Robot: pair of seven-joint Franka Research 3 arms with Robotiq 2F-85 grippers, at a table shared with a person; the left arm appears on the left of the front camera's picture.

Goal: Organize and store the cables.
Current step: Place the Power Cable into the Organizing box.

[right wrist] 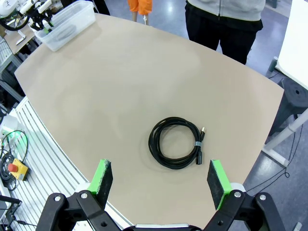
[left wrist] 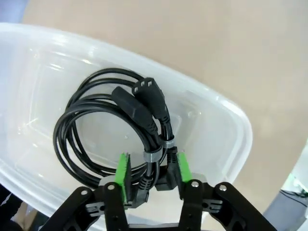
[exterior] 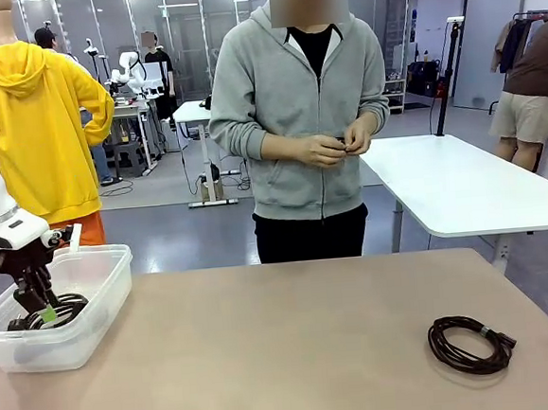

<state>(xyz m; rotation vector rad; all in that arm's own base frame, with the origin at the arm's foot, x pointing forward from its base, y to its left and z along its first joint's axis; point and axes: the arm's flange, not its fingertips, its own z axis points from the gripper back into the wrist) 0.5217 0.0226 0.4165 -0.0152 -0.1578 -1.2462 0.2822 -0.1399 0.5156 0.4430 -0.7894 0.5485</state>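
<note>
Cables, three: first two coiled flat in clear tub [left wrist: 240, 130], with socket plug [left wrist: 147, 86] and tie bands [left wrist: 153, 156] plain in the left wrist view, plug pointing away from left gripper [left wrist: 151, 166], pads [left wrist: 123, 168] flanking bands, clamped or loose indeterminate; third coil [exterior: 442, 348] on table [exterior: 266, 339], plug end jutting right in front view, below right gripper [right wrist: 160, 168], fingers [right wrist: 102, 175] wide apart.

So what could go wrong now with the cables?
The left fingers sit on both sides of the boxed cables; lifting away might snag one and pull it from the box. The other cable lies loose on the table; a sloppy grab by the right fingers could nudge it toward the edge.
</note>
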